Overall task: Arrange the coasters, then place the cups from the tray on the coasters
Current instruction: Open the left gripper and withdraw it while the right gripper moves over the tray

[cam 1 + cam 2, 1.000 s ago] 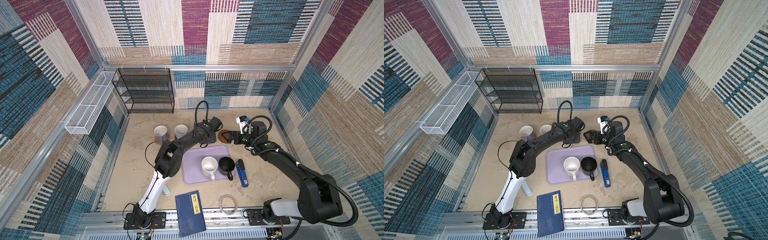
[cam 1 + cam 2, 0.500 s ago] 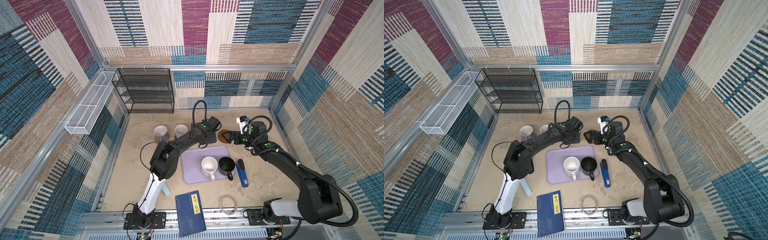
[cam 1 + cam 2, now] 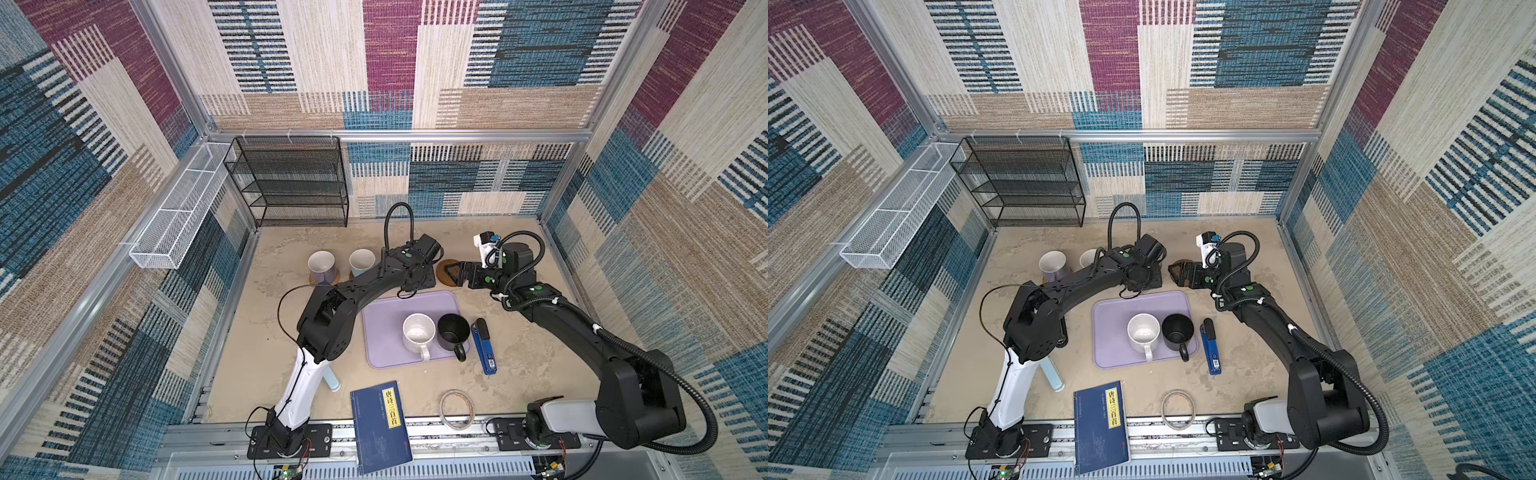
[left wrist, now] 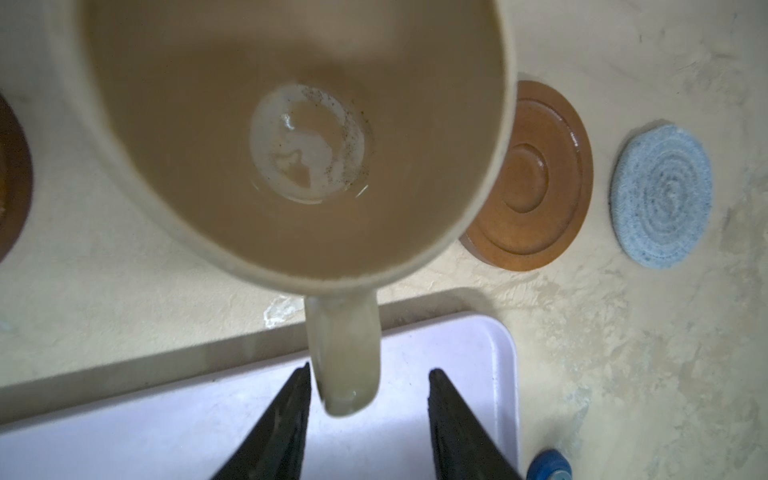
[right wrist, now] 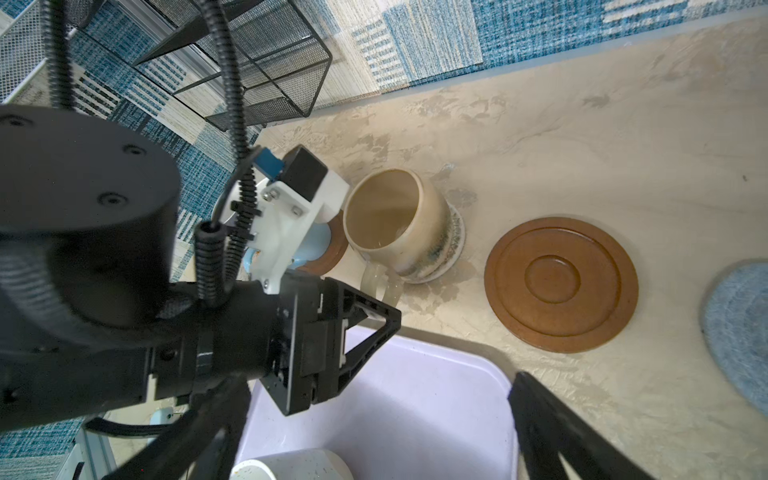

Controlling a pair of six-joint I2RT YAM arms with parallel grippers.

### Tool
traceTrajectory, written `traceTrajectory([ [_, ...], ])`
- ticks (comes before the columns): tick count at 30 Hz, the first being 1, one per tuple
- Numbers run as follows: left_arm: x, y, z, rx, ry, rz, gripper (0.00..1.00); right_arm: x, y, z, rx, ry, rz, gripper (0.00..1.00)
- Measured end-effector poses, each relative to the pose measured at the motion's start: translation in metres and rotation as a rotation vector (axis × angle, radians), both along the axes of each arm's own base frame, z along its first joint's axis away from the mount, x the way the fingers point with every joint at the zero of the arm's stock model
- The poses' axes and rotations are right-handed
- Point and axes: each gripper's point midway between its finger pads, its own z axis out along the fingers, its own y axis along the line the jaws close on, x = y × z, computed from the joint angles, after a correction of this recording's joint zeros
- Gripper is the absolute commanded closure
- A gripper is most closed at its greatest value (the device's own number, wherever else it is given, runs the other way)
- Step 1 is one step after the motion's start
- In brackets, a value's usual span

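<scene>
lacy coaster (image 5: 457, 237) largely beneath mug (image 5: 419, 235)

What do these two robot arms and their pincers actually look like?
The left arm and right arm are matte black jointed tubes on pale lower segments, with small green dots at joints and ribbed black cables looping alongside. The left gripper and right gripper have black, tapering, triangular fingers.

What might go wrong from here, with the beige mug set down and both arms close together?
1. The left gripper straddles the handle of the beige mug; a sideways retreat may hook it and drag the mug off the lacy coaster.
2. The open right gripper hovers beside the wrist of the left arm; the arms may collide.
3. The speckled white mug and black mug stand close together on the tray; gripping one may knock the other.
</scene>
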Motion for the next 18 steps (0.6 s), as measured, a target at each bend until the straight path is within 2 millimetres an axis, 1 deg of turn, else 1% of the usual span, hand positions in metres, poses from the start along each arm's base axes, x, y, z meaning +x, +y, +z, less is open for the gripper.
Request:
traceTrajectory([
  [3, 0.000, 0.005, 0.012, 0.001, -0.025, 0.009, 0.45, -0.001, 0.000, 0.003, -0.001, 0.002, -0.001, 0.00],
  [8, -0.003, 0.017, 0.035, -0.006, -0.063, 0.024, 0.30, -0.010, 0.000, 0.016, -0.009, 0.000, -0.002, 0.00],
  [10, -0.006, 0.021, 0.044, -0.015, -0.075, 0.023, 0.21, -0.016, 0.005, 0.024, -0.015, -0.004, 0.011, 0.01],
  [11, -0.008, 0.024, 0.050, -0.021, -0.083, 0.025, 0.11, -0.019, 0.008, 0.027, -0.020, -0.003, 0.018, 0.00],
  [12, -0.010, 0.027, 0.056, -0.028, -0.092, 0.024, 0.04, -0.022, 0.011, 0.029, -0.028, -0.001, 0.022, 0.00],
  [15, -0.015, 0.033, 0.077, -0.056, -0.128, 0.021, 0.00, -0.033, 0.023, 0.032, -0.058, 0.008, 0.035, 0.01],
  [18, -0.019, 0.042, 0.099, -0.080, -0.166, 0.016, 0.00, -0.050, 0.033, 0.036, -0.068, 0.013, 0.056, 0.00],
])
